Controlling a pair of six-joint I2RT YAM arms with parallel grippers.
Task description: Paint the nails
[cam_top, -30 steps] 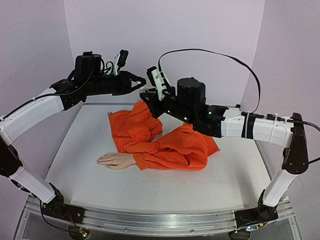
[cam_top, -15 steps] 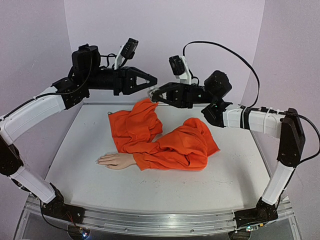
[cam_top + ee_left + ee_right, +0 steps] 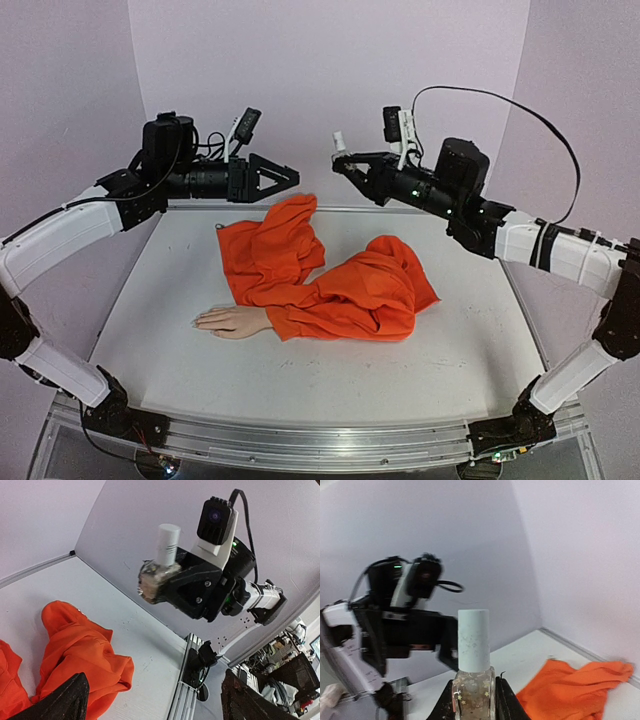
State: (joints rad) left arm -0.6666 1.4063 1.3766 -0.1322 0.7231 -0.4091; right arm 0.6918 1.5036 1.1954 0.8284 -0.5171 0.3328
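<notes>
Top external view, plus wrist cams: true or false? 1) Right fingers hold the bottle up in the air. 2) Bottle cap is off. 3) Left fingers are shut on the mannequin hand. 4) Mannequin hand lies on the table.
1) True: the right fingers clamp the bottle well above the table.
2) False: the white cap is on.
3) False: the left fingers are spread, empty and raised.
4) True: the mannequin hand lies there, emerging from the orange sleeve.

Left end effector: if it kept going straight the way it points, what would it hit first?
Probably the small bottle held in the right end effector, which faces it head-on; exact depth is unclear.
</notes>
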